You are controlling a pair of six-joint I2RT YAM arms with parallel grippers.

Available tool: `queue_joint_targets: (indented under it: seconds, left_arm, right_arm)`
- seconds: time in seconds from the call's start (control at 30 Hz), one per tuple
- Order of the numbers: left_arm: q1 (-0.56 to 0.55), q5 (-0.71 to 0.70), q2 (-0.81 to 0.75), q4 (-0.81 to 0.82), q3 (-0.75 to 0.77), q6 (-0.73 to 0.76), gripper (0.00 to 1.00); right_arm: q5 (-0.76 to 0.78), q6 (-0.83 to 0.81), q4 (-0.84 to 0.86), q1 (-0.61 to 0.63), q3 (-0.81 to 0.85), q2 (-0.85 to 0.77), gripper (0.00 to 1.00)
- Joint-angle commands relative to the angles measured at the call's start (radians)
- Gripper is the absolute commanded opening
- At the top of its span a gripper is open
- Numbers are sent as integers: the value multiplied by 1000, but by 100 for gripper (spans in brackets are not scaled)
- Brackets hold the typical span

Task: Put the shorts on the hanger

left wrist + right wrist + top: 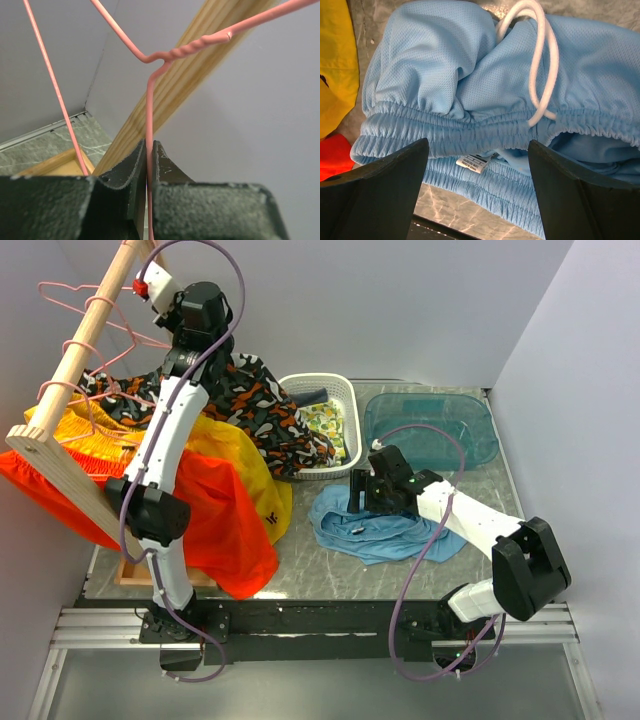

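Observation:
The light blue shorts (372,525) lie crumpled on the table, right of centre. In the right wrist view their elastic waistband (470,132) and white drawstring (542,75) lie just under my right gripper (477,165), which is open and empty above the waistband. The pink wire hanger (95,315) hangs on the wooden rail (85,345) at the top left. My left gripper (150,285) is raised to the rail and shut on the hanger wire (148,115) just below its twisted neck (195,46).
Yellow shorts (95,435), orange cloth (215,525) and black patterned shorts (255,405) hang over the rack at left. A white basket (340,395) with patterned cloth stands at centre back. A blue-green translucent bin stands at back right.

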Motion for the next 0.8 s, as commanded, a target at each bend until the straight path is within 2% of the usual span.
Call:
queue_joint_targets:
  seconds: [0.0, 0.77]
  left_arm:
    - [-24, -10, -74, 77, -25, 34, 7]
    - [-162, -11, -87, 116, -20, 14, 3]
  right_arm:
    - [14, -10, 11, 11, 46, 12, 87]
    - [36, 5, 29, 17, -15, -74, 88]
